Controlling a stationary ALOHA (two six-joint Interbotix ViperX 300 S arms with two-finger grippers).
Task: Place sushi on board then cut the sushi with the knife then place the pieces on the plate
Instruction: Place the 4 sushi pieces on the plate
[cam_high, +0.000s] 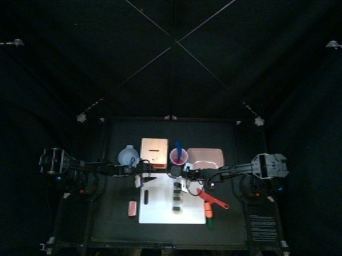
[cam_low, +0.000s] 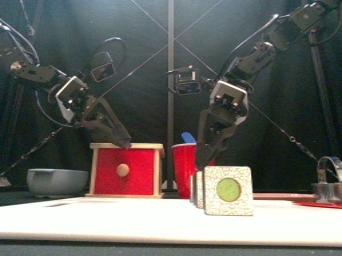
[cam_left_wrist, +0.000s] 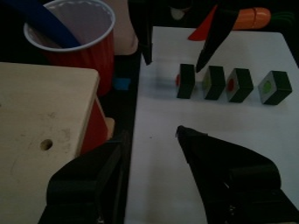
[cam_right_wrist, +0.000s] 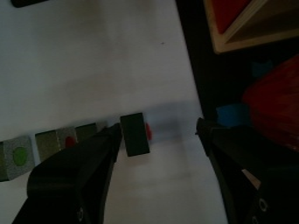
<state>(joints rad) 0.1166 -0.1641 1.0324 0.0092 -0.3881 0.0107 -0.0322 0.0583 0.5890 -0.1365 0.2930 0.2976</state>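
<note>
— At the desk's far left, what is found?
— A bowl is seen there. The box is set just right of it, with the cup close against the box's right side. A blue knife is stood in the cup.
— How is the left hand held?
— It is held above the board's back edge, beside the box. Its jaws are spread wide and nothing is gripped.
— Where is the sushi?
— It is laid on the board as four separate pieces, stood upright in a row running front to back, with small gaps between them.
— And the right hand?
— It is poised low over the end of the row nearest the cup, jaws parted wide to either side of the end piece. Nothing is gripped. Whether a jaw touches the piece cannot be told.
— What is found further right?
— A red knife is laid flat at the board's right edge, untouched. The tray is set behind the board, right of the cup. A cutter is seen at the far right.
</note>
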